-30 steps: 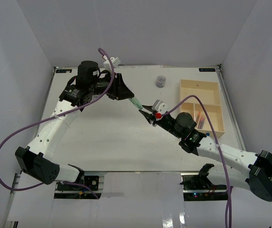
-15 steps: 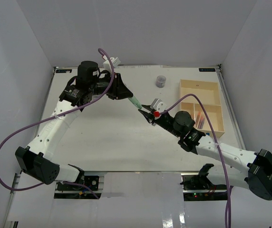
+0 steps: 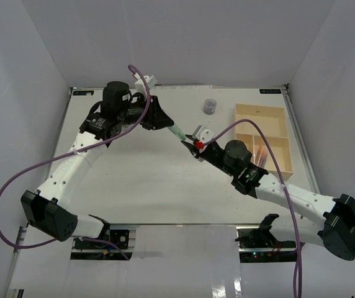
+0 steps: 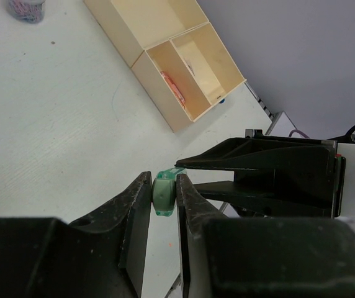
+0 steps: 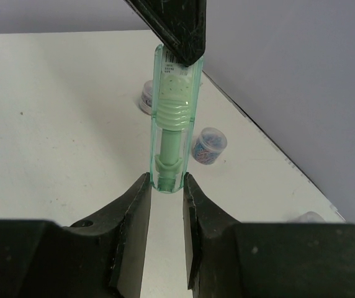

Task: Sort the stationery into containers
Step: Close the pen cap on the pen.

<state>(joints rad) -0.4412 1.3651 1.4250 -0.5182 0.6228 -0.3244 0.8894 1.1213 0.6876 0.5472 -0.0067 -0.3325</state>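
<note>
Left tool (image 3: 169, 128) is clamped on one end of the green pen (image 3: 177, 134), jaws tight on the barrel. The pen bridges both arms, held up over the middle of the table (image 3: 134, 180). Right tool (image 3: 190, 144) is clamped on the pen's other end. Small round pot (image 3: 210, 106) sits near the far edge, well apart. Tray (image 3: 261, 119) is at the far right, with pink/red pens (image 3: 261, 155) lying in a smaller compartment.
</note>
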